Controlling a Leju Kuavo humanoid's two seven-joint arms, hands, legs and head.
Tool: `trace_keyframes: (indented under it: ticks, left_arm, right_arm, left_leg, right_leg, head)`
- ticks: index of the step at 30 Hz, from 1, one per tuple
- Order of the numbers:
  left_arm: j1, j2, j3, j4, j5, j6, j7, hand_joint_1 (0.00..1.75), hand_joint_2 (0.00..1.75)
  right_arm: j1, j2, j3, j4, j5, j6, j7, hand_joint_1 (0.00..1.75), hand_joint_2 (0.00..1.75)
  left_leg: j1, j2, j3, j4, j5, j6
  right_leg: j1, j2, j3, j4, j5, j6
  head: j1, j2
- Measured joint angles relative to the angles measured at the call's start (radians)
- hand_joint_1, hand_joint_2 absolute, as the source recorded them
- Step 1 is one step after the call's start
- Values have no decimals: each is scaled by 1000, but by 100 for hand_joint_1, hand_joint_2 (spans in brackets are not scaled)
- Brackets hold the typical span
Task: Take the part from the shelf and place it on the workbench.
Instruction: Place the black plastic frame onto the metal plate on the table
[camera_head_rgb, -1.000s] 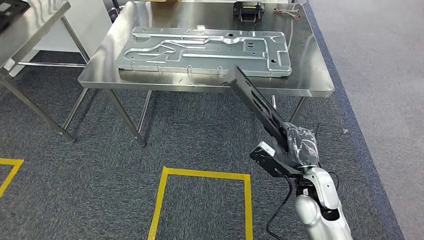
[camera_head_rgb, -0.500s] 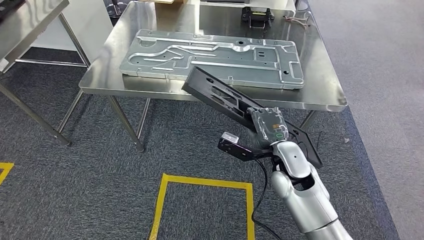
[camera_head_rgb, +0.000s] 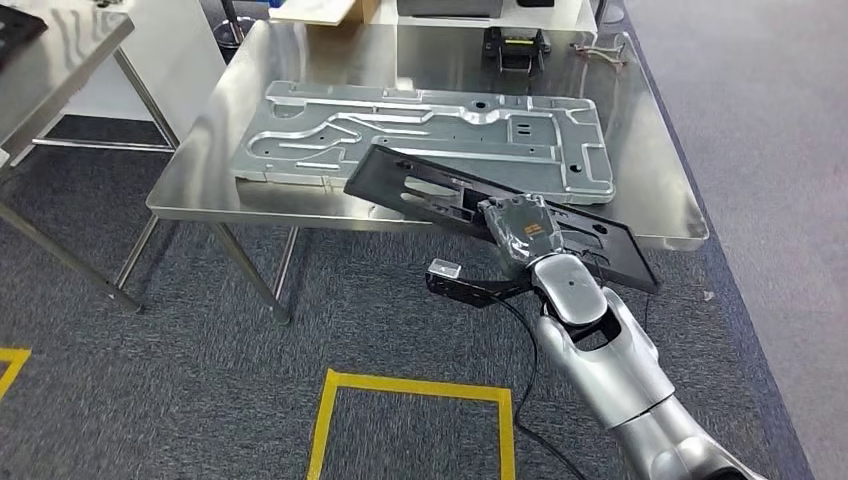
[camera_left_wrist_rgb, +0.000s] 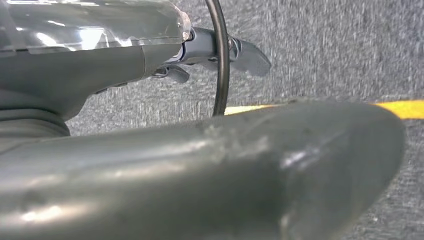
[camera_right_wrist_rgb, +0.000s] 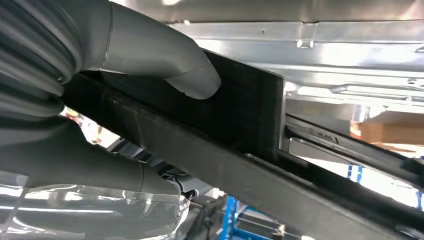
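The part is a long black slotted frame. My right hand grips it near its middle. The frame lies nearly flat and slanted. Its far end sits over the front edge of the steel workbench, and its near end hangs off the bench's front right corner. In the right wrist view my thumb presses on the black frame. A large silver stamped plate lies on the bench just behind the frame's far end. My left hand hangs over the carpet with nothing in it.
A small black fixture and loose wires sit at the back of the bench, with a cardboard box beyond. Another steel table stands to the left. Yellow floor tape marks a square on the carpet.
The view has shifted nearer to the bench. My right arm has swung the black frame from edge-up below the bench to nearly flat, with its far end over the front edge.
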Motion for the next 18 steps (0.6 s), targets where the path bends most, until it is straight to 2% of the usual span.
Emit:
trace_keyframes:
  ticks: [1, 2, 3, 4, 6, 7, 8, 11, 13, 14, 16, 17, 18]
  left_arm:
    - [1, 1, -1, 0, 1, 0, 0, 0, 0]
    - [4, 2, -2, 0, 2, -1, 0, 0, 0]
    - [5, 3, -3, 0, 2, -1, 1, 0, 0]
    - [6, 3, -5, 0, 3, -1, 1, 0, 0]
    - [8, 5, -6, 0, 4, -1, 3, 0, 0]
    - [9, 6, -7, 1, 5, -1, 5, 0, 0]
    - [9, 6, -8, 1, 6, -1, 7, 0, 0]
    - [8, 6, -14, 1, 7, -1, 10, 0, 0]
    - [7, 6, -20, 1, 7, -1, 11, 0, 0]
    - [6, 6, -22, 1, 7, -1, 11, 0, 0]
    - [6, 6, -23, 1, 7, -1, 12, 0, 0]
    - [6, 6, -24, 1, 8, -1, 13, 0, 0]
    - [6, 6, -24, 1, 8, -1, 14, 0, 0]
  right_arm:
    - [-3, -1, 8, 7, 4, 2, -1, 175, 175]
    - [-6, -2, 15, 15, 8, 3, -1, 175, 175]
    - [-8, -3, 21, 23, 12, 4, -2, 175, 175]
    - [-13, -5, 27, 30, 16, 4, -2, 175, 175]
    - [-25, -7, 34, 42, 23, 6, -2, 175, 175]
    - [-33, -8, 38, 46, 25, 7, -2, 175, 175]
    - [-39, -9, 41, 51, 27, 8, -2, 175, 175]
    - [-56, -9, 49, 59, 29, 9, -4, 175, 175]
    - [-68, -10, 52, 64, 29, 10, -5, 175, 175]
    - [-73, -10, 53, 67, 29, 10, -6, 175, 175]
    - [-77, -10, 57, 74, 30, 12, -7, 175, 175]
    - [-77, -11, 60, 78, 30, 14, -8, 175, 175]
    - [-77, -12, 62, 83, 30, 15, -8, 175, 175]
  left_leg:
    - [5, 1, -34, 34, -23, -7]
    - [9, 1, -57, 41, -36, -13]
    - [12, 2, -66, 19, -28, -18]
    - [16, 3, -63, -28, 3, -21]
    - [19, 6, -45, -142, 109, -23]
    - [18, 8, -38, -178, 148, -20]
    - [17, 9, -35, -197, 171, -14]
    - [16, 8, -22, -202, 169, 9]
    - [17, 7, -8, -206, 162, 21]
    - [16, 7, -1, -207, 156, 25]
    - [14, 5, 13, -206, 142, 30]
    - [12, 3, 22, -206, 133, 30]
    - [10, 1, 34, -206, 124, 30]
  right_leg:
    - [-3, 1, 12, 0, -10, 3]
    - [-5, 2, 25, 0, -22, 7]
    - [-8, 2, 39, 1, -33, 11]
    - [-11, 2, 54, 2, -46, 16]
    - [-14, 2, 75, 8, -70, 28]
    - [-13, 3, 81, 11, -80, 35]
    - [-12, 4, 84, 14, -87, 43]
    - [-12, 4, 82, 38, -90, 61]
    - [-15, 2, 35, 122, -99, 68]
    - [-15, 1, -6, 184, -116, 70]
    - [-15, 1, -90, 289, -170, 73]
    - [-15, 1, -118, 309, -187, 72]
    - [-14, 1, -131, 297, -183, 69]
  head:
    - [0, 0]
    - [0, 0]
    - [0, 0]
    - [0, 0]
    - [0, 0]
    - [0, 0]
    - [0, 0]
    - [0, 0]
    - [0, 0]
    - [0, 0]
    - [0, 0]
    - [0, 0]
    - [0, 0]
